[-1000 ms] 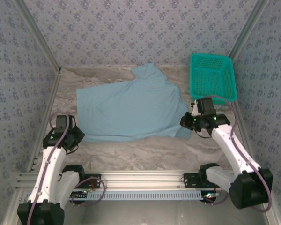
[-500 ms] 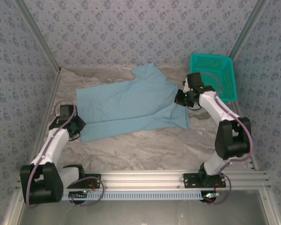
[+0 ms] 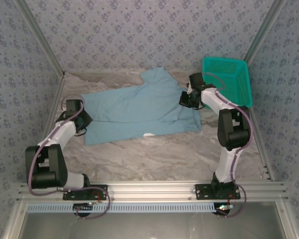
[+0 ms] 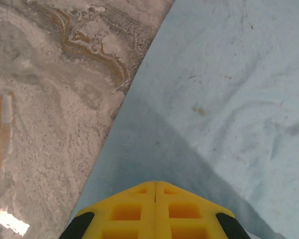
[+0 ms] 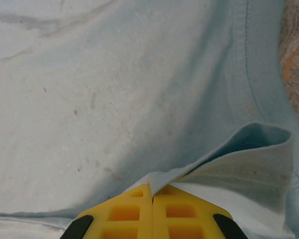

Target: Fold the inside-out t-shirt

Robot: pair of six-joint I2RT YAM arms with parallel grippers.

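— Where do we find the t-shirt (image 3: 134, 107)?
— Spread across the far half of the marbled table (image 3: 149, 159), just left of the teal basket (image 3: 226, 82).
— And our grippers?
— Our right gripper (image 5: 152, 188) is clenched on a raised fold at the shirt's right edge. Our left gripper (image 4: 155, 185) is pressed closed at its left edge; whether it pinches cloth, we cannot tell.

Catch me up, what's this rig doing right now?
Both arms are folding a light-blue cloth t-shirt on the marbled table. The right gripper is shut on a raised fold of it; the left gripper is shut on its left-hand edge. A teal mesh basket sits far right.
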